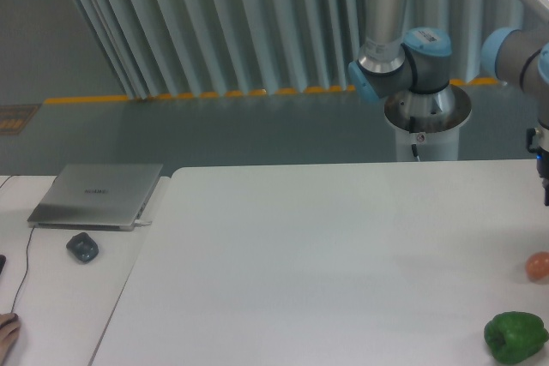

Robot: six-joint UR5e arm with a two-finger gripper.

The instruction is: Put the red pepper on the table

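The red pepper is out of view. The large white table (326, 255) fills the lower part of the camera view. Only a dark sliver of my gripper (546, 188) shows at the right edge, above the table's far right side. Its fingers are cut off by the frame, so I cannot see whether it holds anything.
A green pepper (515, 337) lies at the table's front right, with a small orange-pink fruit (538, 267) just behind it. The arm's base (426, 117) stands behind the table. On the left desk are a silver laptop (99, 195) and a mouse (82, 248).
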